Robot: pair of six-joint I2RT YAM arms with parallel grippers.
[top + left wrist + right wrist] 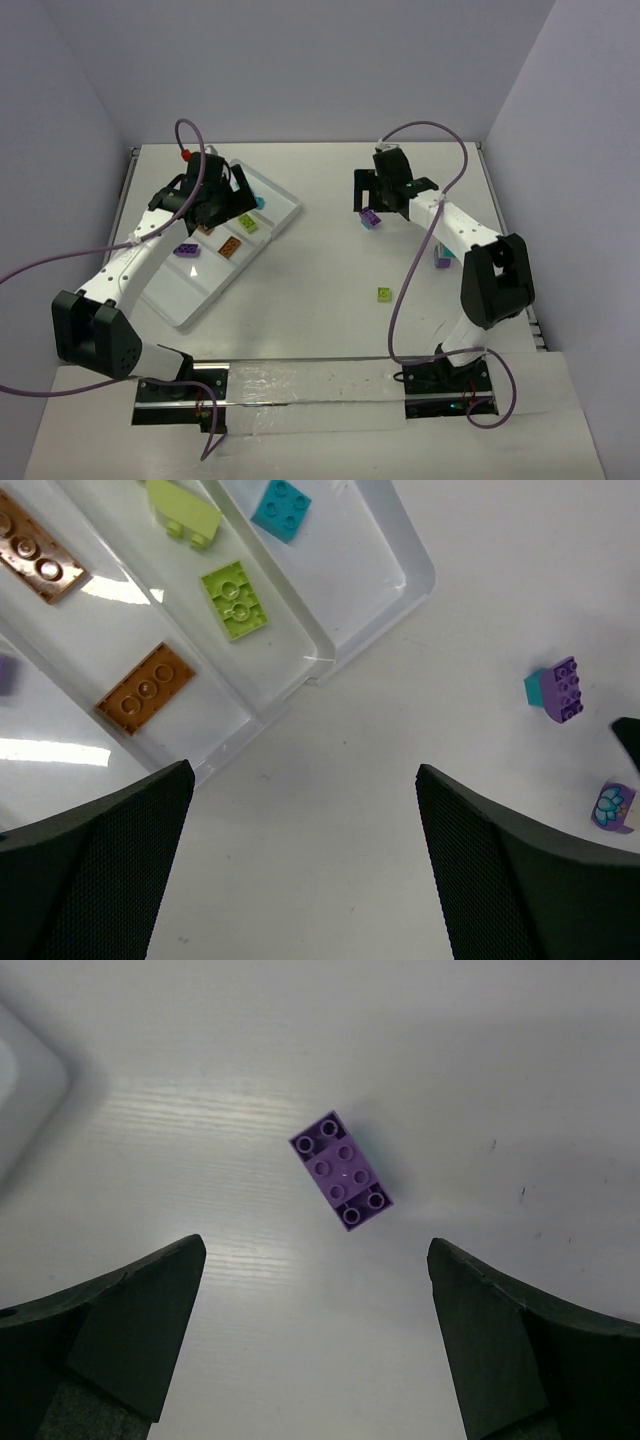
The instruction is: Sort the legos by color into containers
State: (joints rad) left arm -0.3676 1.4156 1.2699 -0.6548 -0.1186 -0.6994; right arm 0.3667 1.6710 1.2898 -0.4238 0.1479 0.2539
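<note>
The white tray (190,295) lies at the left with its containers side by side. In it are two orange-brown legos (146,687) (40,560), two lime green ones (235,600) (183,515), a teal one (281,507) and a purple one (186,250). My left gripper (303,775) hangs open and empty over the tray's right edge. My right gripper (316,1248) is open above the table. A purple oblong lego (342,1170) lies flat just beyond its fingertips, touched by neither. A lime green lego (385,294) lies loose mid-table.
A purple-and-teal lego (560,690) and a small block with a flower print (613,807) show on the table right of the tray. Another small piece (442,260) lies beside the right forearm. A tray corner (25,1080) shows in the right wrist view's upper left.
</note>
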